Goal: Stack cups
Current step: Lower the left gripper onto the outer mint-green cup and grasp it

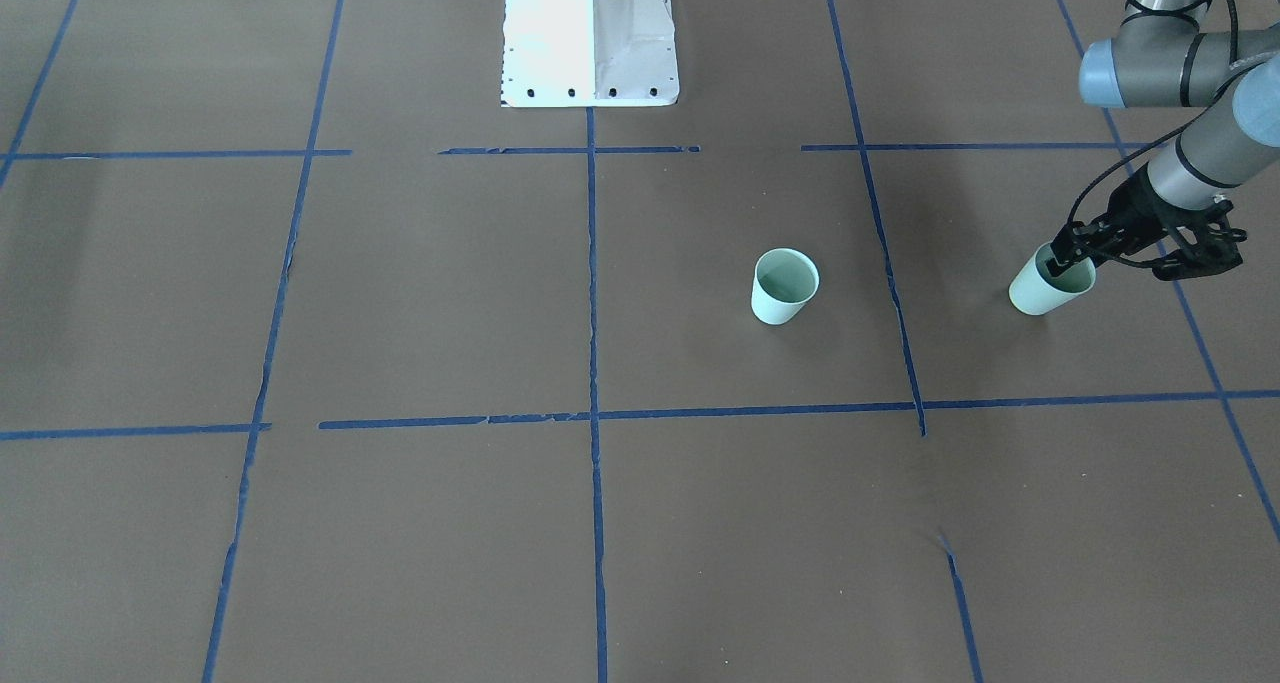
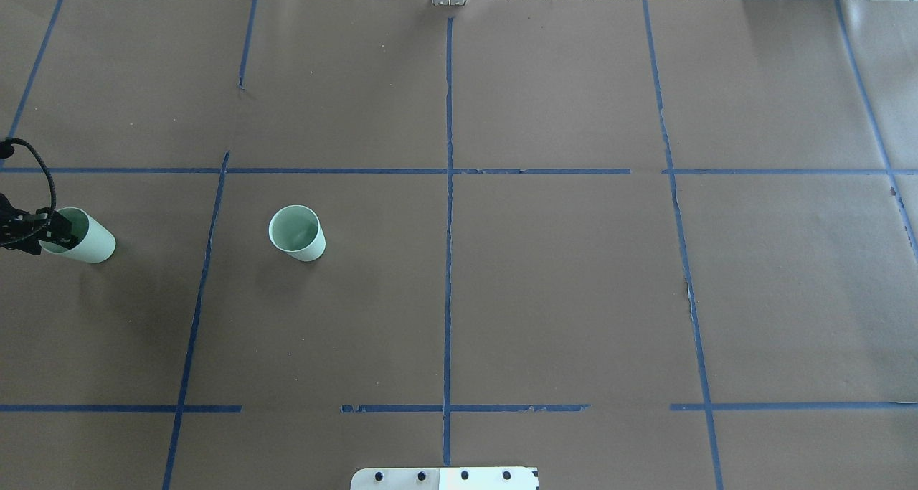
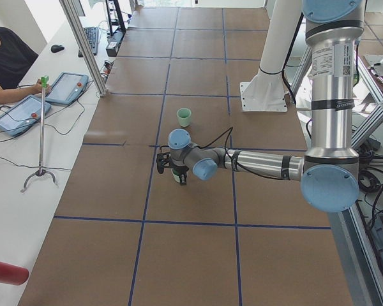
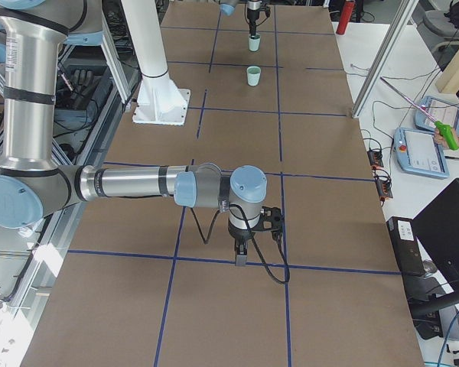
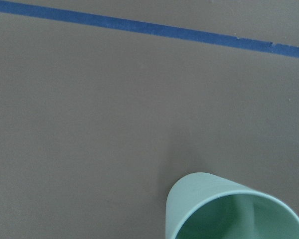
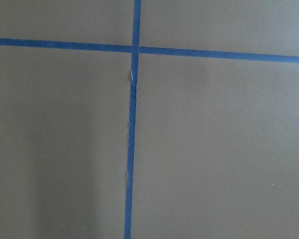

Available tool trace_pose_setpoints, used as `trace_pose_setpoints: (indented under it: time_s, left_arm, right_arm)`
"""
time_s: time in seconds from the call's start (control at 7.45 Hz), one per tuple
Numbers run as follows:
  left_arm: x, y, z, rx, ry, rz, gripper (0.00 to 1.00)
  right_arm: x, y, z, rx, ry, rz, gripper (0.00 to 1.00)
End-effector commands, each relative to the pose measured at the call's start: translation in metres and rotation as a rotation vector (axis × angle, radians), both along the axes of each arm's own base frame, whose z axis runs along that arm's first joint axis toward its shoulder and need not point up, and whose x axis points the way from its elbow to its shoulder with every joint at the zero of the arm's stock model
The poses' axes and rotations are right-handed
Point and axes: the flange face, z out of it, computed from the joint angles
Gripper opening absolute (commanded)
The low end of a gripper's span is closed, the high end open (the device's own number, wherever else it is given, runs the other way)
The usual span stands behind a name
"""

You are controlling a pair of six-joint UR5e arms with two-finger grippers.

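Observation:
Two pale mint-green cups stand on the brown table. One cup (image 1: 782, 301) stands free and upright near the middle; it also shows in the overhead view (image 2: 300, 239). The other cup (image 1: 1033, 294) is at the table's left end, also in the overhead view (image 2: 92, 244) and at the bottom of the left wrist view (image 5: 209, 199). My left gripper (image 1: 1058, 261) is at that cup's rim, one finger inside it, and is still closing on its wall; it shows at the overhead view's left edge (image 2: 59, 233). My right gripper (image 4: 241, 256) hangs over bare table far from both cups; I cannot tell whether it is open or shut.
The white robot pedestal (image 1: 590, 33) stands at the table's robot side. Blue tape lines (image 2: 448, 189) divide the brown surface into squares. A side table with tablets (image 3: 19, 111) and a thin stand (image 3: 42, 127) lies beyond the far edge, where operators sit.

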Motion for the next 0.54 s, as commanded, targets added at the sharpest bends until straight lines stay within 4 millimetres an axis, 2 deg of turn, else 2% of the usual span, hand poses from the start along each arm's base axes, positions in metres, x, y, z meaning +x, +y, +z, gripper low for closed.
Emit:
trace_pose_setpoints:
  time_s: [0.0,0.13,0.27,0.4]
  left_arm:
    - [-0.001,0.000,-0.003,0.002,0.003,-0.005,0.00]
    - [-0.008,-0.001,-0.023,0.025,0.024,-0.014,0.00]
    - [-0.028,0.021,-0.050,0.021,0.027,-0.022,0.00]
    - [-0.042,0.024,-0.091,-0.011,0.028,-0.029,0.00]
  right_arm:
    - [0.001,0.000,0.000,0.000,0.000,0.001,1.00]
    - [0.001,0.000,0.000,0.000,0.000,0.001,1.00]
    - [0.000,0.000,0.000,0.000,0.000,0.000,1.00]
    - [0.000,-0.001,-0.001,0.001,0.000,0.000,1.00]
